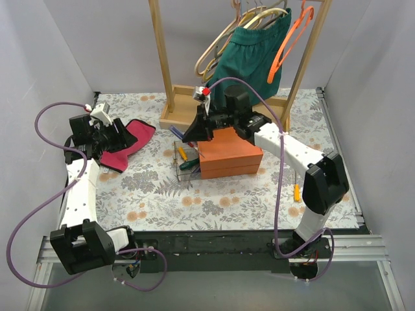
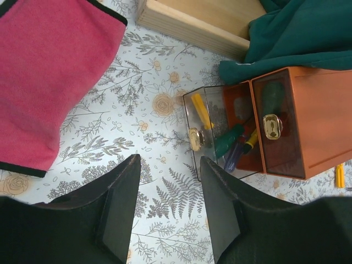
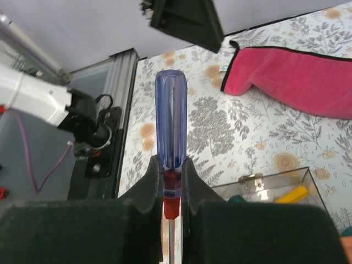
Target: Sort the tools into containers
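Note:
My right gripper (image 1: 189, 135) (image 3: 171, 165) is shut on a purple-and-red screwdriver (image 3: 171, 118), held above the table just left of the clear plastic box (image 1: 176, 159) (image 3: 275, 178). That box holds a yellow screwdriver (image 2: 201, 110) (image 3: 292, 194), a green one (image 2: 227, 141) and a purple one (image 2: 234, 157). The orange box (image 1: 233, 159) (image 2: 324, 121) stands right against it. One yellow-orange screwdriver (image 1: 296, 192) (image 2: 340, 176) lies on the table to the right. My left gripper (image 1: 123, 137) (image 2: 168, 170) is open and empty, left of the clear box above the table.
A pink cloth (image 1: 133, 142) (image 2: 49, 82) lies at the left under my left arm. A wooden rack with a base tray (image 1: 178, 113) (image 2: 203, 22), hangers and a green garment (image 1: 249, 55) stands at the back.

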You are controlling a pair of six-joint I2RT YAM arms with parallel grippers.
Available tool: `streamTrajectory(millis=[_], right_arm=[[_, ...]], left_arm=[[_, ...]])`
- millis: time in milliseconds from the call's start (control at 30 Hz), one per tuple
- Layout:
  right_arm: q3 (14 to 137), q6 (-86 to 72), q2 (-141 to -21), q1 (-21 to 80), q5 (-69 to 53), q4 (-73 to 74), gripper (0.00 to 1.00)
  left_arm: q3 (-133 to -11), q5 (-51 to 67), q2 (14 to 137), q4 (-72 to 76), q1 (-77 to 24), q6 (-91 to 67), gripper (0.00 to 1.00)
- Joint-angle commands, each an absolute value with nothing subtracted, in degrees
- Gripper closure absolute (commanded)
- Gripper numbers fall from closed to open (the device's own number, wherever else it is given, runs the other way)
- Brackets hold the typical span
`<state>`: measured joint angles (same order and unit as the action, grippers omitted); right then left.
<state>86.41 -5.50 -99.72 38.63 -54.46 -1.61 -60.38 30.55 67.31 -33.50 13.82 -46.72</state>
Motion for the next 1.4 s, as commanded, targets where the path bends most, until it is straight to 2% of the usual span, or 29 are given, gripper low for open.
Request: streamTrajectory(millis=[0,500,600,733,1100,1133,1233,1300,1367], right_arm=[[87.9,-12.5,-104.1,40.6,-46.4,-14.3,0.99],[96.5,1.7,-119.4,44.9,-30.9,-8.2,0.99],[97.5,6.7,-119.7,46.2,-22.6,-3.1,0.99],[97.1,6.0,-119.2,47.1,-10.2,3.2,0.99],[88.3,-3.6,-113.3,48.7,1.9,8.2,0.95],[88.3,-4.0,-113.0,48.8,2.4,8.4,0.85],[88.7,-6.7,-112.8,49.2,1.8,9.1,0.69],[89.0,-8.7,-112.8,49.3,1.5,8.8,0.64],[90.0,-9.3,-112.9,49.5,1.0,9.1,0.63]], left_arm=[[-59.1,30.3,63.5,-34.2,14.5,-45.7,0.53],[-57.7,31.2,61.9,-35.2,17.0,-46.4,0.53],[-57.2,31.3,61.6,-35.2,17.2,-46.7,0.53],[-56.7,32.2,61.7,-34.1,17.4,-47.5,0.53],[-57.0,33.7,64.1,-30.1,17.3,-49.1,0.53],[-57.0,33.7,64.3,-29.6,17.3,-49.3,0.53],[-56.6,34.0,64.5,-29.0,17.3,-49.7,0.53],[-56.2,34.1,64.4,-28.6,17.3,-49.9,0.53],[-56.0,34.2,64.4,-28.5,17.4,-50.1,0.53]])
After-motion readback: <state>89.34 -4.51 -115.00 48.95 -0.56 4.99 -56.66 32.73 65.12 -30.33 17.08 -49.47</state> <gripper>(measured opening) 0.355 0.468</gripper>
